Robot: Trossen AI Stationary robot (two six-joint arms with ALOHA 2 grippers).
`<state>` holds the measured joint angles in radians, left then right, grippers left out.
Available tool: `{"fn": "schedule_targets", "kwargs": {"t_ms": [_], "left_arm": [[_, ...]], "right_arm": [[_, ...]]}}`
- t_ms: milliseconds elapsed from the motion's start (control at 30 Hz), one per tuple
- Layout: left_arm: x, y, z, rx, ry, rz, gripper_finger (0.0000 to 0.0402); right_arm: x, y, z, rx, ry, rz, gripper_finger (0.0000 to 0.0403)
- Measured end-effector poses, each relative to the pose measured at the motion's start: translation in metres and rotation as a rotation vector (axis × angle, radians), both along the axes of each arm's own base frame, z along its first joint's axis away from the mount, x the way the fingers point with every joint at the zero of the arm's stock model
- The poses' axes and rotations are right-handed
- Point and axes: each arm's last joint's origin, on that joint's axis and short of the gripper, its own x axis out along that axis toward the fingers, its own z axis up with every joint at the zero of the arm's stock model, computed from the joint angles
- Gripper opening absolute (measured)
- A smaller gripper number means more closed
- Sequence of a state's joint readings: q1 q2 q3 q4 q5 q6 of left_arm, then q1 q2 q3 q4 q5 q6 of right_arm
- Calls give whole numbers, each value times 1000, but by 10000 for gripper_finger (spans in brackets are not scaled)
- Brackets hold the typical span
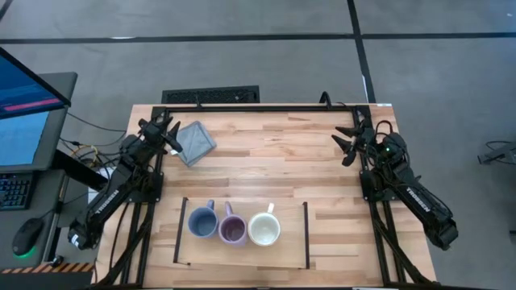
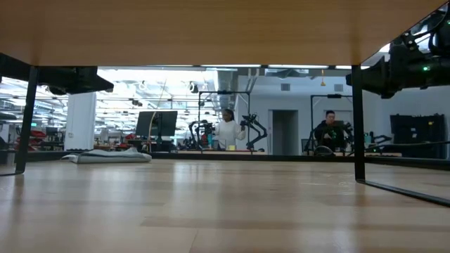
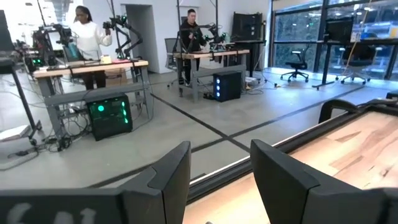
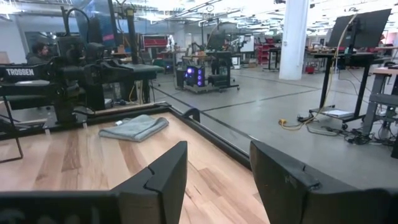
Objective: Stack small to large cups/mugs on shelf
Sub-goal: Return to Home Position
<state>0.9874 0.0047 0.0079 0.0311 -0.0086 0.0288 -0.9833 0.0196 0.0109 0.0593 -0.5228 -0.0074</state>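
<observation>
Blue mug (image 1: 201, 221), purple mug (image 1: 232, 229) and white mug (image 1: 264, 229) abreast on the shelf (image 1: 286, 242) (left pincer (image 1: 172, 137), right pincer (image 1: 345, 145) both spread)

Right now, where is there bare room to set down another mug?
Free: the wide middle of the table, between the grey cloth and the right gripper; the shelf end between the white mug and its right bar. Crowded: the three mugs side by side; the left gripper beside the cloth.
</observation>
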Motion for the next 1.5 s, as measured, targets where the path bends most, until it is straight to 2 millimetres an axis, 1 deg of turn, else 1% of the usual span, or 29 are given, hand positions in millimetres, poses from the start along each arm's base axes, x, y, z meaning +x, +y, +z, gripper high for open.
{"fn": "schedule_targets", "kwargs": {"t_ms": [133,1500], "left_arm": [[0,0,0,16,25,4,159],[0,0,0,15,27,5,159]], "right_arm": [[0,0,0,0,0,0,196],[0,0,0,0,0,0,196]]}}
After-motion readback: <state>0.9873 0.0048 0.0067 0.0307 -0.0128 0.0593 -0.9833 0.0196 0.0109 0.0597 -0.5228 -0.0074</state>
